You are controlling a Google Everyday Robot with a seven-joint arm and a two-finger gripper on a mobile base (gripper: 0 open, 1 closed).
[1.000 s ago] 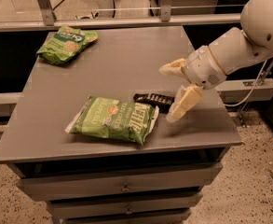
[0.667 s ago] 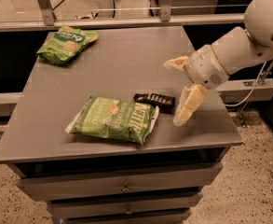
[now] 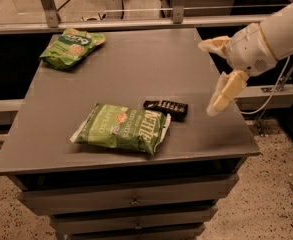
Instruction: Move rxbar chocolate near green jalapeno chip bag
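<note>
The rxbar chocolate (image 3: 166, 107) is a small flat black bar lying on the grey table top (image 3: 136, 64), right next to the top right corner of the green jalapeno chip bag (image 3: 123, 127). The bag lies flat near the table's front edge, its white "Kettle" lettering showing. My gripper (image 3: 206, 77) is open and empty, hanging over the table's right side, to the right of the bar and apart from it. One finger (image 3: 225, 91) points down toward the table, the other (image 3: 212, 44) points left.
A smaller bright-green snack bag (image 3: 71, 46) lies at the table's back left corner. The table has drawers (image 3: 131, 201) below its front edge. A metal railing (image 3: 136, 19) runs behind it. Speckled floor lies to the right.
The gripper has drawn away to the right and a little up from the bar, still open. The bar and both bags have not moved.
</note>
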